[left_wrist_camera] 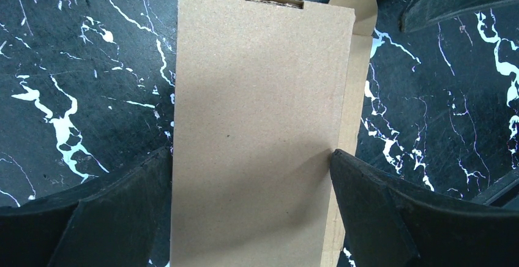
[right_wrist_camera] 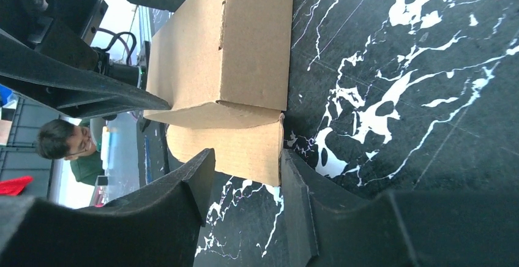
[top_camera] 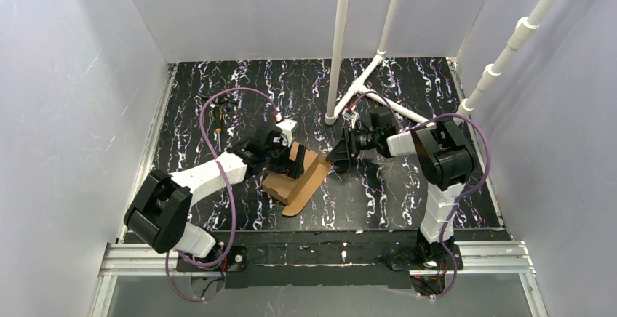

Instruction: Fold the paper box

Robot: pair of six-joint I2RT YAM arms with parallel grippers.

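The paper box (top_camera: pixel 280 184) is plain brown cardboard, partly folded, lying near the middle of the black marbled table, with a long rounded flap (top_camera: pixel 311 179) spread out on its right. My left gripper (top_camera: pixel 284 158) is open above it. In the left wrist view the box's top panel (left_wrist_camera: pixel 257 108) lies between the two wide-spread fingers (left_wrist_camera: pixel 379 206), and the right fingertip touches its edge. My right gripper (top_camera: pixel 336 158) is half open at the box's right end. In the right wrist view the end flap (right_wrist_camera: pixel 245 147) reaches in between its fingertips (right_wrist_camera: pixel 294 175), and the table shows through the gap.
A white pipe frame (top_camera: pixel 338 48) rises from the table just behind the right gripper, its foot (top_camera: pixel 364 84) close to the right arm. Purple cables (top_camera: pixel 218 150) loop over the left arm. White walls enclose the table on three sides.
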